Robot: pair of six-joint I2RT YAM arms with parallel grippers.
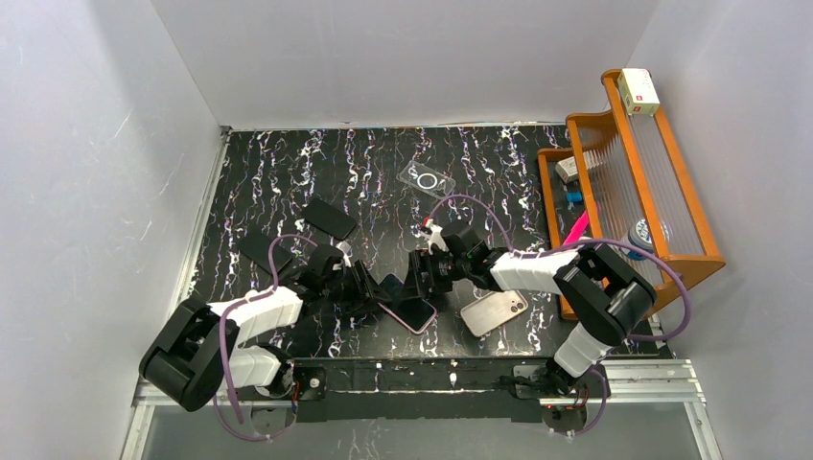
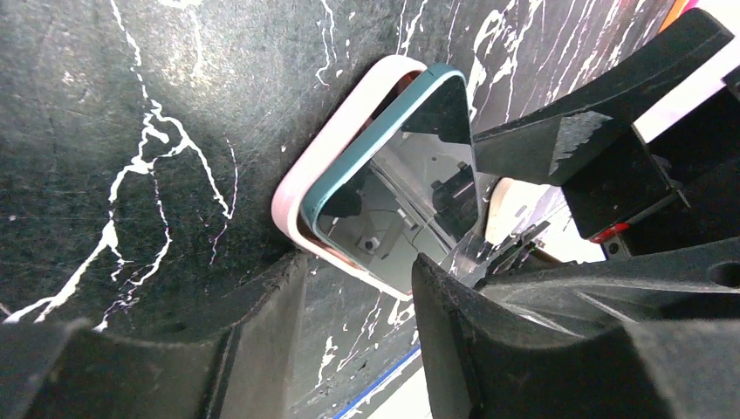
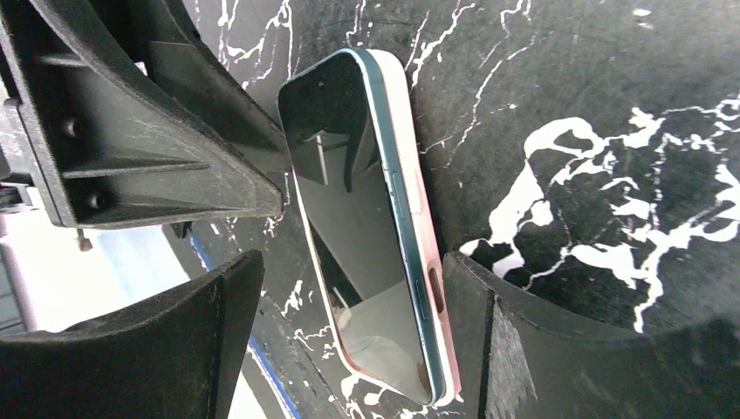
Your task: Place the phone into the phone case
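Observation:
A dark-screened phone (image 1: 401,295) with a teal edge lies in a pink phone case (image 1: 419,317) at the table's front middle. In the left wrist view the phone (image 2: 397,188) sits inside the pink case (image 2: 301,166), its teal edge standing above the rim. In the right wrist view the phone (image 3: 358,227) shows the same raised teal side over the case (image 3: 419,201). My left gripper (image 1: 369,286) (image 2: 358,288) is open at one short end of the phone. My right gripper (image 1: 424,278) (image 3: 349,262) is open and straddles the phone, one finger (image 3: 541,349) against the case's side.
A silver phone (image 1: 494,311) lies face down to the right of the case. A clear case (image 1: 427,179) lies at the back middle. Two black slabs (image 1: 331,218) (image 1: 264,251) lie at the left. An orange rack (image 1: 623,182) with a white box (image 1: 638,91) stands at the right.

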